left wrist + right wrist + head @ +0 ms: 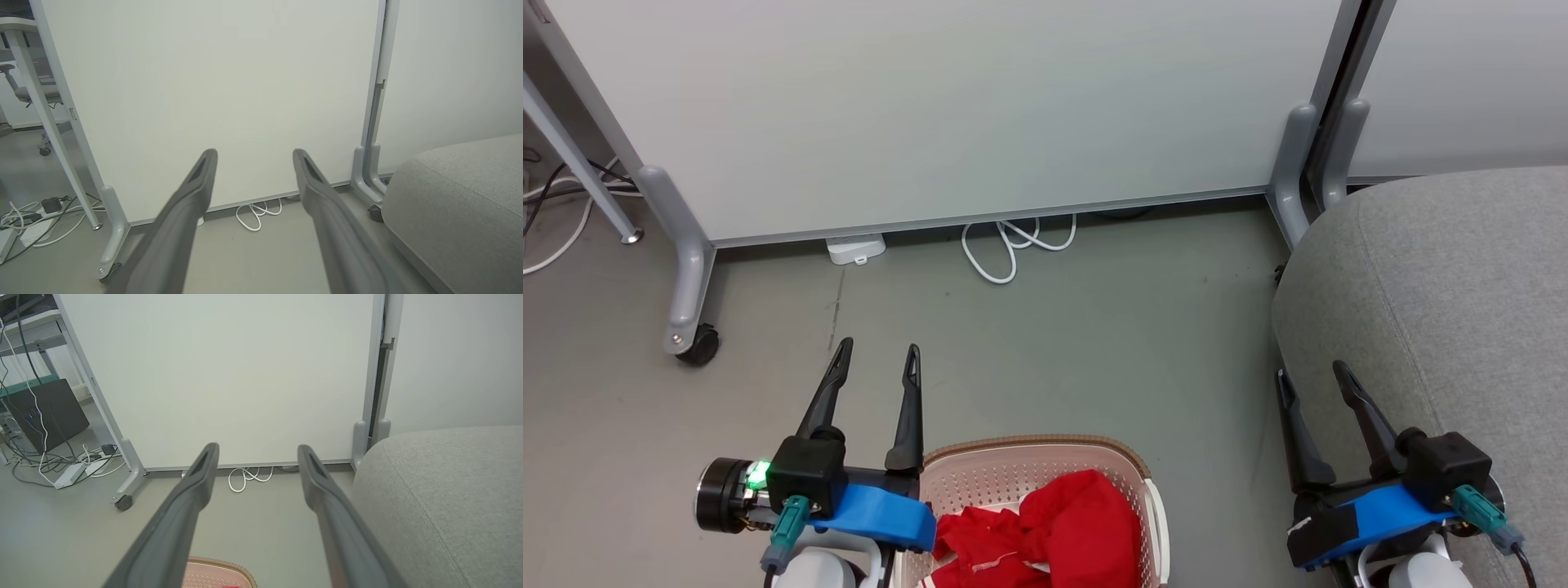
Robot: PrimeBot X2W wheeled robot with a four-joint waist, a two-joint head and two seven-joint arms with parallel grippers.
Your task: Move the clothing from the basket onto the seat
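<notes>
Low between left gripper (879, 347) and right gripper (1311, 370), both empty with fingers spread, the clothing (1078, 514) lies heaped in the basket (1045, 443). Best to drop one onto the heap's crest, pinch deep, then lift clear toward the seat (1437, 286).

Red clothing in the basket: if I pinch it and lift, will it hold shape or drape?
The clothing probably goes floppy: it lies crumpled in soft folds, so it should drape. It looks thin, so likely light. The bunched pieces overlap and may come up together or brush the basket rim.
</notes>
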